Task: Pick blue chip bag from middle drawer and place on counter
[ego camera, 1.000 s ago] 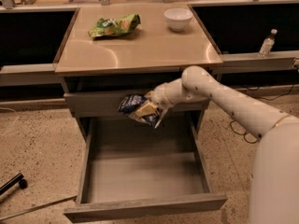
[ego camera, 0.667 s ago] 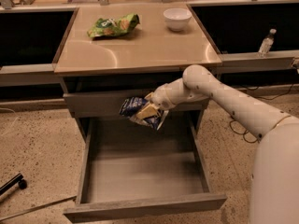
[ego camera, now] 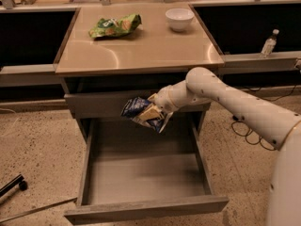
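My gripper [ego camera: 151, 111] is shut on the blue chip bag [ego camera: 140, 112], a small crinkly dark-blue bag with a white edge. It holds the bag in the air above the open middle drawer [ego camera: 146, 173], level with the closed drawer front above it. The drawer is pulled far out and its grey inside shows nothing in it. The tan counter [ego camera: 141, 51] lies above and behind the bag. My white arm [ego camera: 235, 102] reaches in from the right.
A green chip bag [ego camera: 115, 26] lies at the back left of the counter. A white bowl [ego camera: 179, 18] stands at its back right. A clear bottle [ego camera: 268, 43] stands on the right ledge. A dark rod [ego camera: 13, 184] lies on the floor at left.
The gripper and the blue chip bag have barely moved. The drawer has not moved.
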